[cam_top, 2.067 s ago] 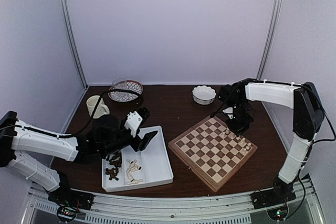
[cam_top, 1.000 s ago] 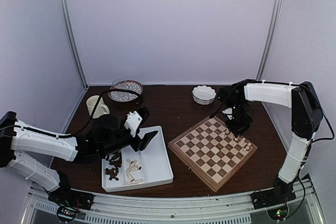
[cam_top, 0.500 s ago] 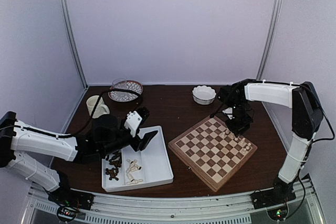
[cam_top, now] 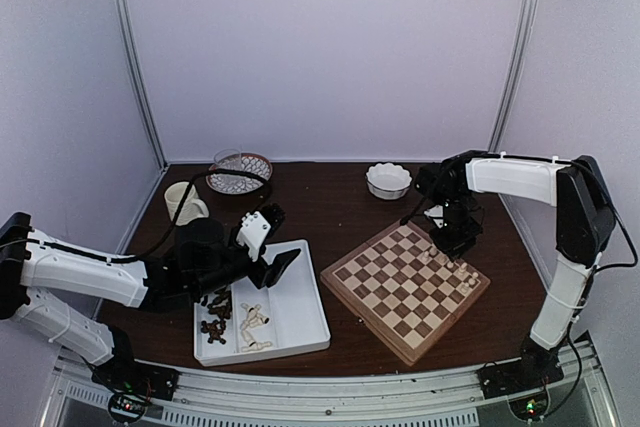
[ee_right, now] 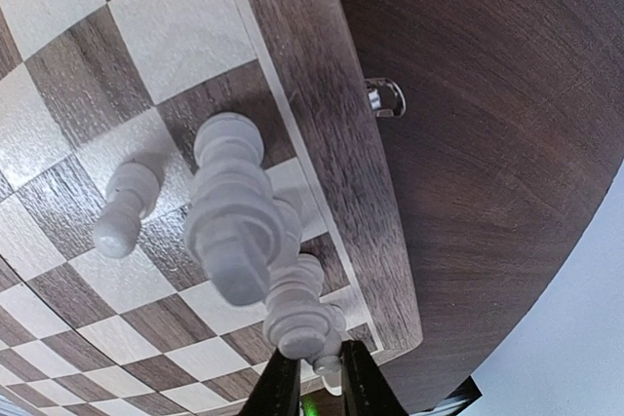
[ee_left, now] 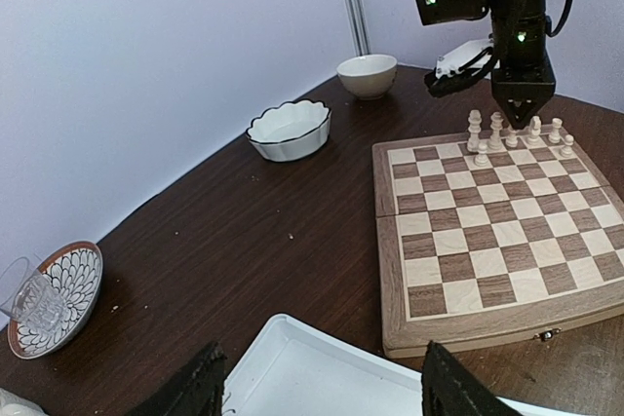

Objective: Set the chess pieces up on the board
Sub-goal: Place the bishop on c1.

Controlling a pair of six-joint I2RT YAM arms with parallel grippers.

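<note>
Right pincer (ee_right: 323, 384) pinching head of cream chess piece (ee_right: 328, 366) at right edge of board (ee_right: 146, 36); likely light, slick, tippy, so hold upright

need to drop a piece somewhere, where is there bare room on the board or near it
Free: all board squares except the cream pieces' rows, the tray's right half, the table between tray, scalloped bowl and board. Crowded: the board edge under the right gripper.

Dark brown table (cam_top: 330, 209) carries it all: chessboard (cam_top: 395, 293) right of centre, white tray (cam_top: 296, 313) front left, mug (cam_top: 183, 203) and patterned plate (cam_top: 226, 187) back left, scalloped bowl (cam_top: 388, 180) behind, smaller bowl (ee_left: 367, 76) beyond.
</note>
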